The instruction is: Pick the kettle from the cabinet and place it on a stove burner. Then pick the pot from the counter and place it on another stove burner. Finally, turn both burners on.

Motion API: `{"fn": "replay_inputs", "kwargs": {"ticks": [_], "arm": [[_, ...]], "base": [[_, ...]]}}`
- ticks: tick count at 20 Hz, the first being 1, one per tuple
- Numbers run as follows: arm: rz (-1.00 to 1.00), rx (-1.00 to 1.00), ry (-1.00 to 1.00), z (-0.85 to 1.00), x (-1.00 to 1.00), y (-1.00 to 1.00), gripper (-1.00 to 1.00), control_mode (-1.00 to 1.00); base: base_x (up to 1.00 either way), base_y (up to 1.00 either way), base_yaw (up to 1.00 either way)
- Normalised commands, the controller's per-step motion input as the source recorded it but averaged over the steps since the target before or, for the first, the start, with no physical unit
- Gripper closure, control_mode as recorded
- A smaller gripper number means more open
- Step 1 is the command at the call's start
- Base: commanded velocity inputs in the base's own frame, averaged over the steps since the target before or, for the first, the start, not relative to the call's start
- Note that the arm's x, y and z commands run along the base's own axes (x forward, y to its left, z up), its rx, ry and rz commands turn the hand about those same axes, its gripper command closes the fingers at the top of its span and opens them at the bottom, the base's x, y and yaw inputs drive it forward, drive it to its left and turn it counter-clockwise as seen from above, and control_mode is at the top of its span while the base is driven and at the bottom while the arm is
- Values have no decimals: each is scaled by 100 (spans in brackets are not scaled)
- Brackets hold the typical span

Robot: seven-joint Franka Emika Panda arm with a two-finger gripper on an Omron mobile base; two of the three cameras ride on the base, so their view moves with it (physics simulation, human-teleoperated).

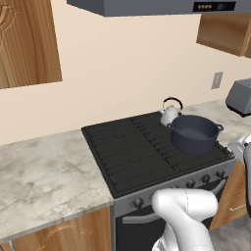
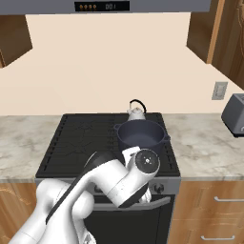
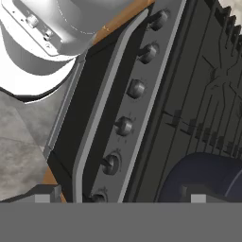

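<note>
The pot sits on the right section of the stove burners, and the kettle stands just behind it on the back right section — the two nearly touching as seen from the left base view. From the right base view the pot hides the lower part of the kettle, whose black arched handle rises above the rim. The marbled worktop runs on both sides of the cooktop, with a grey toaster on the right stretch near a wall outlet.

The hand view looks along the stove's front panel: a row of round knobs runs up the grey strip beside a long silver oven handle, and the pot's dark rim shows at the lower right. The claw is up in the air above the front of the stove and the knobs — only its two tips peek in at the bottom, set wide apart, so it is spread and pinching nothing.
</note>
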Motion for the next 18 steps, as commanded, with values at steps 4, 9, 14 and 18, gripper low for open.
{"fn": "replay_inputs", "kwargs": {"ticks": [4,9,14,18], "arm": [[0,12,1,-3,-20,0,-100,-100],[-3,26,-4,-12,-3,7,-100,-100],[-1,27,-1,-5,-4,5,-100,-100],[0,27,0,-6,0,0,-100,-100]], "base": [[0,0,0],[0,0,0],[0,0,0],[0,0,0]]}}
